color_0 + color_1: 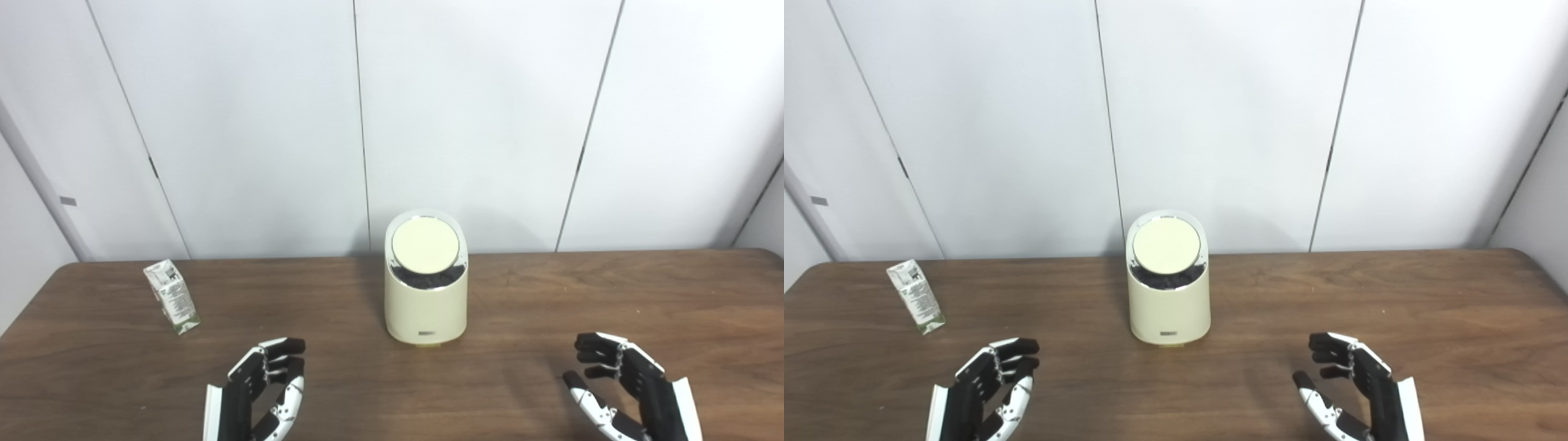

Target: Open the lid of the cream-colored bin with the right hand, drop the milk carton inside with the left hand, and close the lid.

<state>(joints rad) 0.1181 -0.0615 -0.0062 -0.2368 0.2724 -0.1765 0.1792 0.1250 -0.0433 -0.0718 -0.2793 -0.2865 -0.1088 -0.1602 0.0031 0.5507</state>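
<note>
With both hands empty and spread, left hand [260,392] and right hand [628,386], nothing has begun: the right must reach the bin [425,294] lid [425,244], the carton [172,296] standing far left.

Left robot hand [260,392], right robot hand [628,389]: black segmented fingers, white shell panels, white thumbs.

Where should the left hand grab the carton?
Probably the carton's mid-body, fingers across its narrow faces. It stands upright, a bit tilted, well left of the bin. The left hand sits nearer and to its right, so come in from that near-right side, clear of the gabled top.
</note>
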